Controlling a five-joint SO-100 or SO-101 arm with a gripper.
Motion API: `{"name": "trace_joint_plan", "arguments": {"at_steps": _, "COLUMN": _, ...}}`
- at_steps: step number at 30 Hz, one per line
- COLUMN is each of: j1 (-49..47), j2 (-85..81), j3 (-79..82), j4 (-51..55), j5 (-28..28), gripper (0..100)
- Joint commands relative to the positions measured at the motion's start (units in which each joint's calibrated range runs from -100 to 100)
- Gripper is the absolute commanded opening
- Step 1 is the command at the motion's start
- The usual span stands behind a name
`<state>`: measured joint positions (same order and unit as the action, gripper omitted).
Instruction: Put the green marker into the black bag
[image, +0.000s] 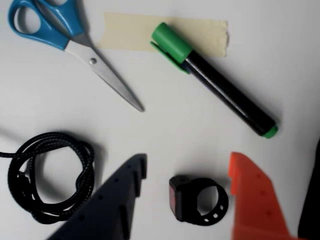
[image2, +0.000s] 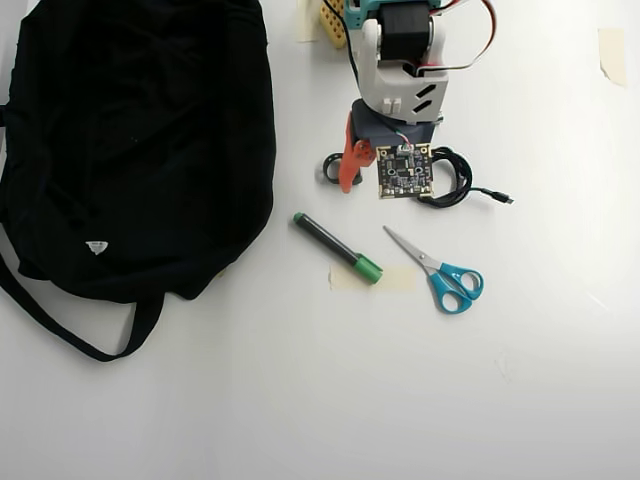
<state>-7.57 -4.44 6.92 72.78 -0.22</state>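
Between the gripper's (image: 187, 172) part-open, empty jaws sits a ring (image: 199, 201), not the marker (image: 215, 80); closing here risks grabbing it; the bag (image2: 130, 140) lies well apart.

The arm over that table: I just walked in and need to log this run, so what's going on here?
Nothing is held yet. The gripper is open and empty above the table, over a small black ring-shaped part. The green marker lies untouched, its cap on a strip of tape, between the black bag and the blue scissors in the overhead view. A coiled black cable lies nearby.
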Motion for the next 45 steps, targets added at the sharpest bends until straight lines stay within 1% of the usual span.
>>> {"name": "trace_joint_plan", "arguments": {"at_steps": 1, "j1": -0.73, "j2": -0.37, "j3": -1.71, "j4": -0.77, "j5": 0.17, "gripper": 22}}
{"name": "trace_joint_plan", "arguments": {"at_steps": 11, "j1": -0.96, "j2": -0.45, "j3": -0.54, "j4": -0.68, "j5": -0.41, "gripper": 23}}
{"name": "trace_joint_plan", "arguments": {"at_steps": 15, "j1": -0.58, "j2": -0.54, "j3": -0.63, "j4": -0.94, "j5": -2.04, "gripper": 22}}
{"name": "trace_joint_plan", "arguments": {"at_steps": 30, "j1": -1.56, "j2": -0.45, "j3": 0.63, "j4": -0.94, "j5": -1.25, "gripper": 22}}
{"name": "trace_joint_plan", "arguments": {"at_steps": 38, "j1": 0.46, "j2": -0.29, "j3": 0.63, "j4": -0.94, "j5": 7.46, "gripper": 22}}
{"name": "trace_joint_plan", "arguments": {"at_steps": 45, "j1": 3.38, "j2": 3.45, "j3": -0.27, "j4": -1.29, "j5": 13.59, "gripper": 22}}
